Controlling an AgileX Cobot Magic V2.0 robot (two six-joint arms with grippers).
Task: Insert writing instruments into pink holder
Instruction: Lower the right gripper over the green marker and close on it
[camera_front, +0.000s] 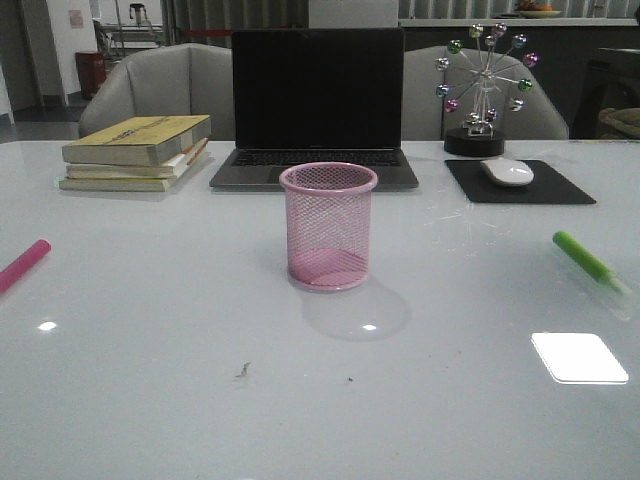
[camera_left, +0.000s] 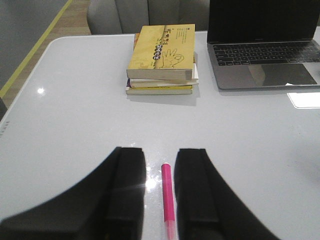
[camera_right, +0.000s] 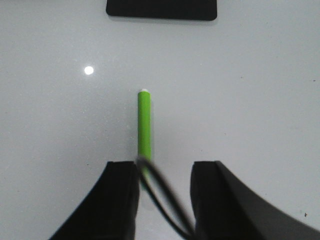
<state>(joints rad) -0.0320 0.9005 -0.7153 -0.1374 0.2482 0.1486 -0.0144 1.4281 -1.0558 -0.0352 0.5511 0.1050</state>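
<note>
Left hand (camera_left: 160, 192) hangs open, pink marker (camera_left: 168, 200) lying beyond its fingers; right hand (camera_right: 164, 192) likewise open, still short of the green marker (camera_right: 144, 130). No legible writing on either.

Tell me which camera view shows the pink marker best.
The left wrist view: the pink marker lies lengthwise beyond the open fingers of the left gripper, most of its barrel showing. The front view catches only one end at the table's left edge. The right wrist view shows none of it.

Overhead lights glare on glossy counter (camera_front: 150, 380), brightest patch near right; soft shadows, wrist-view jaws slightly blurred.
</note>
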